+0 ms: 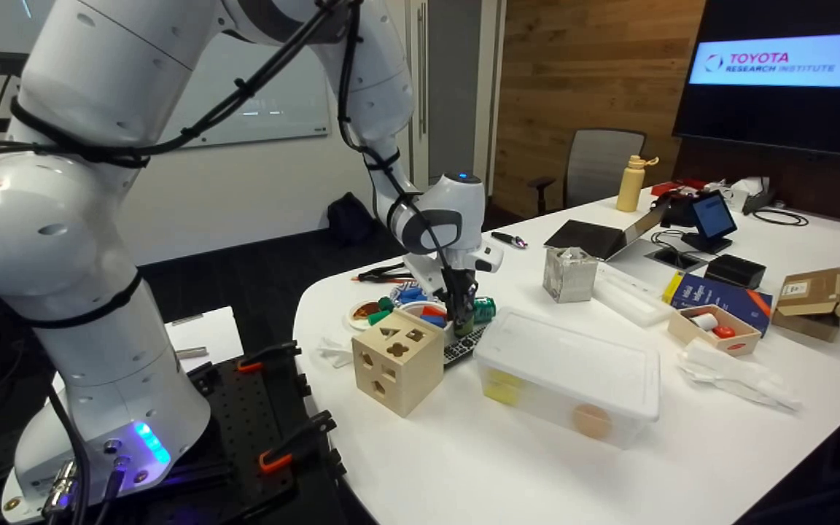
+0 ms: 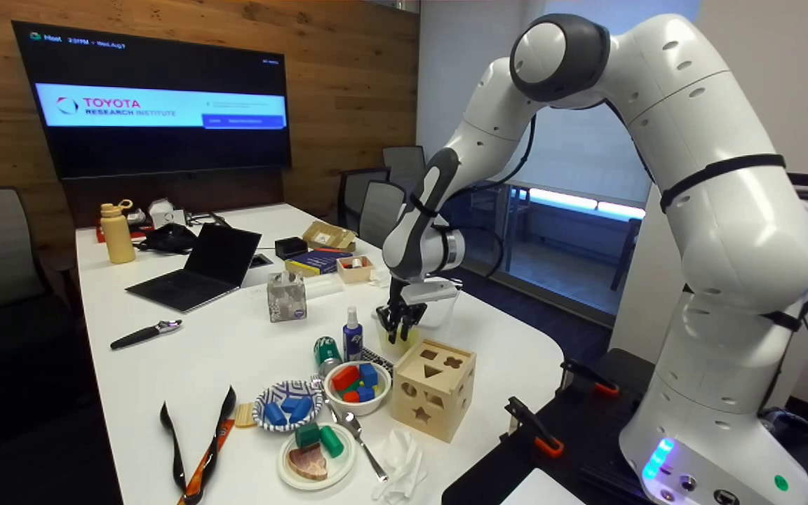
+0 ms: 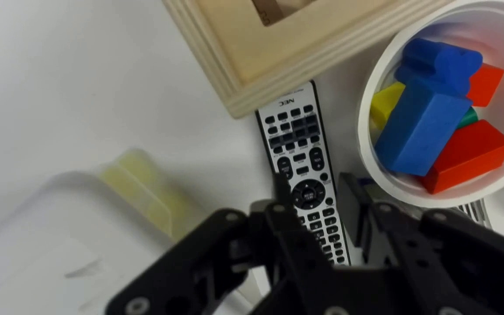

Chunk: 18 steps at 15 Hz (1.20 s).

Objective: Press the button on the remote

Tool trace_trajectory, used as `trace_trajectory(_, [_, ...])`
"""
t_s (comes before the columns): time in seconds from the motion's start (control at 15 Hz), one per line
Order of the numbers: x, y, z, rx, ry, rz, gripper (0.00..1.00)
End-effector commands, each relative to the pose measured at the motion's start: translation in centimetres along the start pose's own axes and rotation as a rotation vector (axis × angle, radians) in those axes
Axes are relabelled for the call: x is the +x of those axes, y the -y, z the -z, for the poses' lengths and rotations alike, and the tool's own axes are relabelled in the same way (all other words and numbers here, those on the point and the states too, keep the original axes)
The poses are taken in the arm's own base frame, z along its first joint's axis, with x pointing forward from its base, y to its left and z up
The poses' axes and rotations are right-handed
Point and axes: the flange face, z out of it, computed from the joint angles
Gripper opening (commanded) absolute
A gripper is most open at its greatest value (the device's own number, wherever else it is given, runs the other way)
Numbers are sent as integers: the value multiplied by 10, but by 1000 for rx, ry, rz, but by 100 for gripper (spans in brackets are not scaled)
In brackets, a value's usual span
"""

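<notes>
A silver remote [image 3: 308, 173] with black buttons lies on the white table in the wrist view. Its far end is partly covered by the wooden shape box, and my fingers hide part of its lower half. It also shows in both exterior views [image 1: 465, 347] [image 2: 377, 360]. My gripper [image 3: 315, 186] is partly open and empty, pointing down over the remote, with one finger on each side of the round button pad in the wrist view. In an exterior view the fingertips [image 2: 398, 337] hang well above the table; they do not touch anything.
The wooden shape box [image 1: 424, 372] and a white bowl of blocks [image 3: 364, 127] stand close beside the remote. A lidded clear plastic box [image 1: 566, 350] is on the other side. A blue spray bottle [image 2: 353, 340] and a green can [image 2: 326, 351] stand nearby.
</notes>
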Motion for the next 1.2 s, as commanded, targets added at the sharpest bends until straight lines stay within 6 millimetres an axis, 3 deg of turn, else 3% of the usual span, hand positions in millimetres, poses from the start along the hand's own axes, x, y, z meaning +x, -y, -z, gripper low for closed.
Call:
trace_trajectory(0.0, [13,3,-15,-4,-17,-14,3])
trace_trajectory(0.53, [49,-1,-46,-20,-14,-4,0])
trace_trajectory(1.13, [66,2,-76,-7,13,-8,0])
